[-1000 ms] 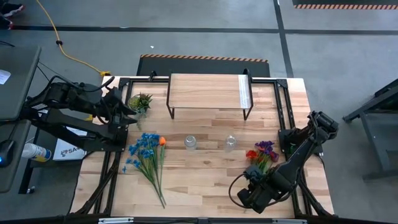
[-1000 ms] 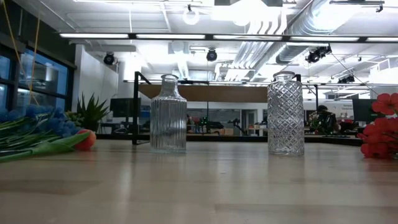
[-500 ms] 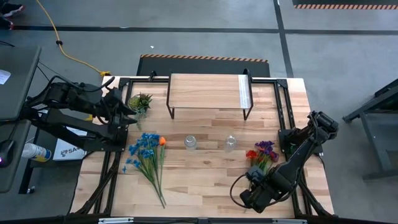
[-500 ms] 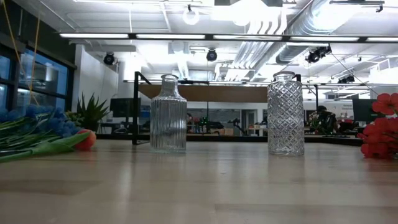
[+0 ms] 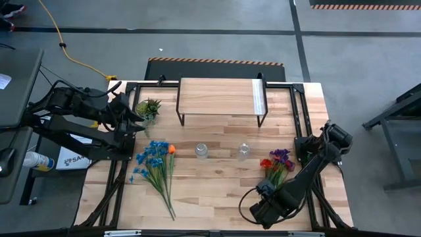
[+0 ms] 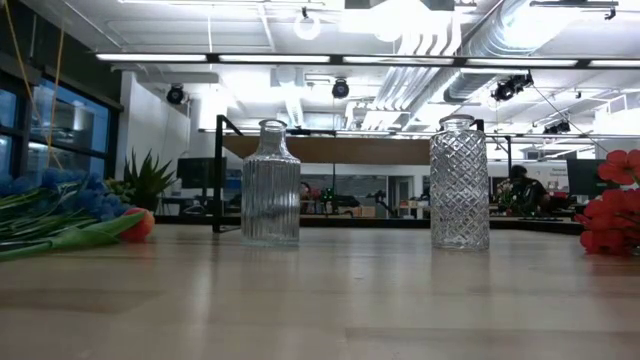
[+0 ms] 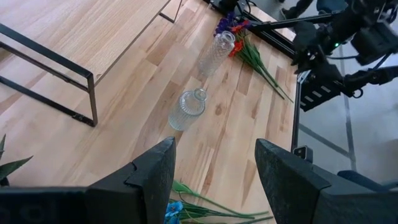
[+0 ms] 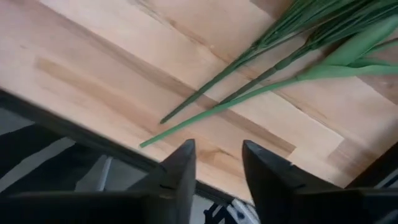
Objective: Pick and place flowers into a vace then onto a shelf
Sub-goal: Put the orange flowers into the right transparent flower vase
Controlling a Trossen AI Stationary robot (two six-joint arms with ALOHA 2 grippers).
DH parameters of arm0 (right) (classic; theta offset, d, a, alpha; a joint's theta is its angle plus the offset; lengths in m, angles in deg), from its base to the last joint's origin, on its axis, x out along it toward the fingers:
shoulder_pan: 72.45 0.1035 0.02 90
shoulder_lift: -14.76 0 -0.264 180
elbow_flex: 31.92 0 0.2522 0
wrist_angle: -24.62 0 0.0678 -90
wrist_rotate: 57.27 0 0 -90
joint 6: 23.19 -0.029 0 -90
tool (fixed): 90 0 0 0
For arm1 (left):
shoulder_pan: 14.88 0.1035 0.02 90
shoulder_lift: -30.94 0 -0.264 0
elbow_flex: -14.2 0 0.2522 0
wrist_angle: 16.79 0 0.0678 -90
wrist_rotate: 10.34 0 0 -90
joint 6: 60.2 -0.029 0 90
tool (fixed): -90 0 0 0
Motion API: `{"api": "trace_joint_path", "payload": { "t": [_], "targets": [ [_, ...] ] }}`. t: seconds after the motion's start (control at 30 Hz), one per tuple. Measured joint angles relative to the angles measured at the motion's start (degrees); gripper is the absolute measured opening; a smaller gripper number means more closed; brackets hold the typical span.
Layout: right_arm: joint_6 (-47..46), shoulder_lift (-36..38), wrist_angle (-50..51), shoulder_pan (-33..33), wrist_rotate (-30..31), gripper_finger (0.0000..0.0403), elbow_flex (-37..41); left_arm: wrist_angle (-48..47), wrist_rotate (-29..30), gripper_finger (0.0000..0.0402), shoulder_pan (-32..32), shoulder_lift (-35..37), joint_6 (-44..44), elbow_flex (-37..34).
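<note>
Grey concrete floor surrounds the plank desk (image 5: 217, 191), and a white box (image 5: 71, 160) beside the desk's left edge carries dark lettering too small to make out.

With the shelf (image 5: 220, 97) as landmark: it is a pale wood board on thin black legs with a light strip near its right end, standing at the far side of the desk. Just in front of it stand a ribbed glass vase (image 5: 201, 151) and a diamond-cut glass vase (image 5: 244, 151), both upright. The blue flowers (image 5: 154, 158), with one orange bloom and long green stems, lie in front of the shelf's left end. The red and purple flowers (image 5: 277, 162) lie in front of its right end.

The left pincer (image 7: 214, 180) hovers left of the shelf, fingers apart, holding nothing. The right pincer (image 8: 214, 168) sits low over the stem tips, fingers slightly parted, gripping nothing.
</note>
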Motion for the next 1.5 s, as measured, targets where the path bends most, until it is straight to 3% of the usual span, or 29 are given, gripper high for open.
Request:
{"api": "trace_joint_path", "payload": {
  "t": [0.27,1.1,1.3,1.5],
  "targets": [
    [-0.03,-4.71,-0.34,-1.74,0.01,0.0179,0.0,0.0,0.01,0.0253,-0.01,0.0,0.02,-0.02],
    [0.35,-6.73,-2.73,-5.43,4.96,0.0172,0.5,-0.94,0.07,0.0253,-0.01,0.0,0.02,-0.02],
    [-1.4,-6.8,-11.37,-4.7,1.52,0.0176,6.75,-1.33,-1.68,0.0253,-0.02,0.0,0.04,-0.02],
    [-1.91,-6.68,-11.15,-4.73,-3.86,0.0178,6.39,-1.31,-2.12,0.0253,-0.02,0.0,0.15,-0.02]
  ]
}}
